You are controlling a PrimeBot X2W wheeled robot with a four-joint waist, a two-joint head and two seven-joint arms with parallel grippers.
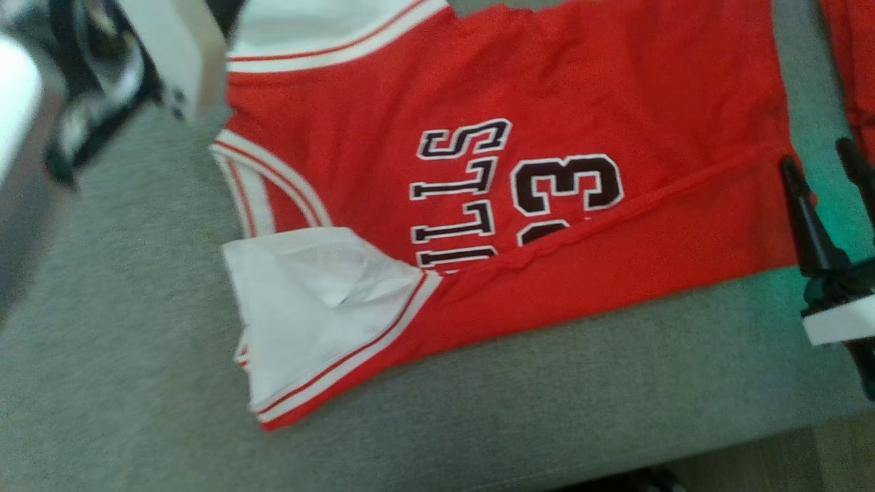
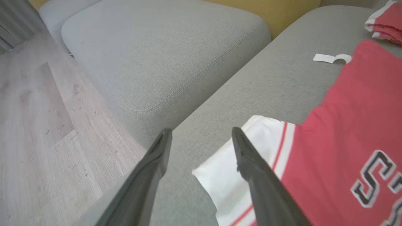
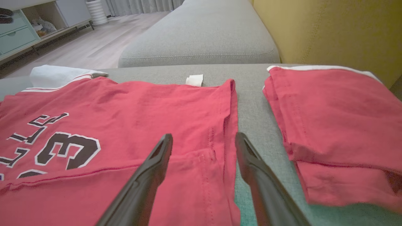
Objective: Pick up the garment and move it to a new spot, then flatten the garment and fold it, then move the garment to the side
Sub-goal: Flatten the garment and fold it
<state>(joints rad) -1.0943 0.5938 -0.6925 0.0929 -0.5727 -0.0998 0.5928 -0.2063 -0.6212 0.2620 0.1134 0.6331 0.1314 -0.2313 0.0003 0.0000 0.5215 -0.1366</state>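
The garment (image 1: 581, 75) is a red jersey with white trim and dark lettering, spread on a grey sofa seat (image 1: 123, 287); its near long edge is folded over onto itself. In the right wrist view my right gripper (image 3: 204, 135) hovers open over the jersey's (image 3: 141, 103) hem corner, nothing between its fingers. It stands at the hem's right end in the head view (image 1: 817, 160). My left gripper (image 2: 201, 130) is open too, one finger (image 2: 251, 163) above the white sleeve edge of the jersey (image 2: 345, 119), the other over bare cushion.
A second folded red garment (image 3: 329, 125) lies to the right of the jersey, close to the yellow backrest (image 3: 329, 31). A small white tag (image 3: 194, 80) rests on the seat past the jersey. A grey ottoman (image 2: 157, 56) and wood floor (image 2: 37, 125) lie beyond the sofa's edge.
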